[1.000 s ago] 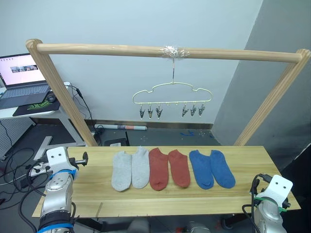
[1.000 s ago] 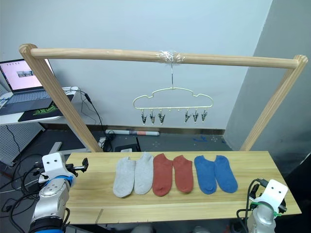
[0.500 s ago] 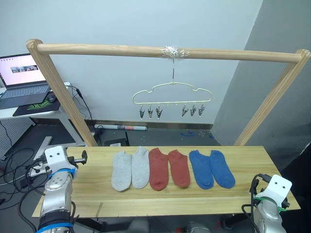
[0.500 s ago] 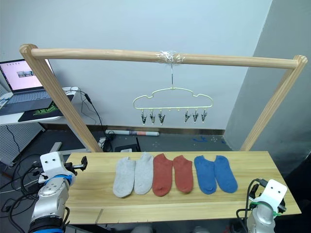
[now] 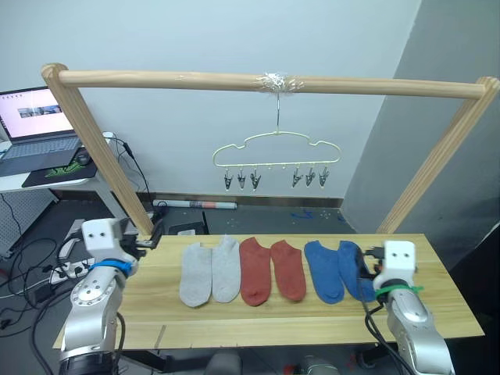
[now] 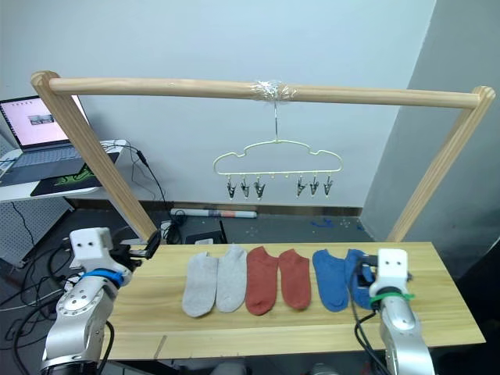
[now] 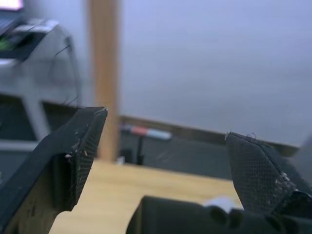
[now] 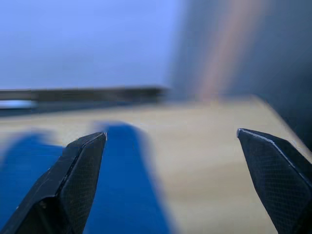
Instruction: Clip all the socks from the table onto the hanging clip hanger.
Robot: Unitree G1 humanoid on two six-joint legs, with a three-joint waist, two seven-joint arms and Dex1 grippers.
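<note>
Here, your table (image 5: 234,316) of pale wooden planks runs across the lower half of the head views, and all six socks lie flat on it in a row at centre: two light grey socks (image 5: 209,271) on the left, two rust red socks (image 5: 271,271) in the middle, two blue socks (image 5: 336,270) on the right, each pair side by side and touching or nearly so. Above them a wooden pole frame (image 5: 269,82) spans the frame, its slanted legs coming down at both ends of the table. The clip hanger (image 5: 276,156) hangs by its hook from the middle of the top pole, its row of small metal clips bare and well above the socks. In the upper left of the frame you can see a laptop (image 5: 35,125) on a side desk, with cables trailing down to the floor below it; the wall behind is plain and pale.

Your left gripper (image 5: 152,236) is raised over the table's left end, near the frame's left leg and well apart from the grey socks; the left wrist view shows its fingers (image 7: 78,156) spread wide with nothing between them. Your right gripper (image 5: 364,269) is moving at the right, raised over the table by the outer blue sock; the right wrist view shows its fingers (image 8: 73,180) parted too, holding nothing, with blue knit beneath them.
</note>
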